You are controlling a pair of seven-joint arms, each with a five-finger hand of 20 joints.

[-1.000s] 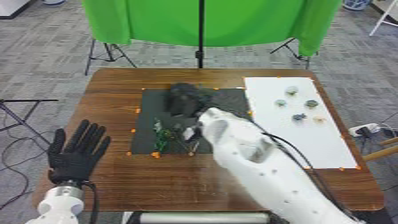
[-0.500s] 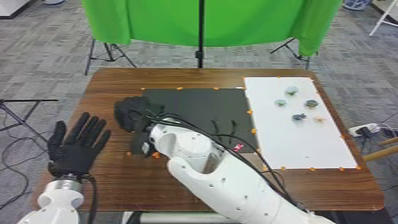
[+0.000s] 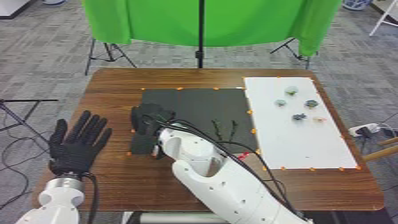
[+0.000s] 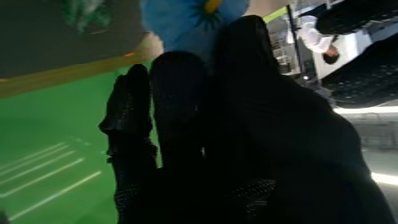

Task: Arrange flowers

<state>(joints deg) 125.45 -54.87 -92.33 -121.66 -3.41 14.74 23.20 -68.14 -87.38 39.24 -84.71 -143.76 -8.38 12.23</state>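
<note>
Here's smooth wood on the table [image 3: 111,100], a matt mat [image 3: 191,105], cloth curtain [image 3: 249,25], smooth plastic-looking right arm [image 3: 235,192], and the flower [image 4: 178,30] looks like cloth!

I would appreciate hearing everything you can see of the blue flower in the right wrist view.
The blue flower has broad, pale blue, fabric-like petals and a yellow centre with dark, spiky strands beside it. It sits right at the far end of the right hand, seemingly touching it; whether it is held, I cannot tell.
</note>
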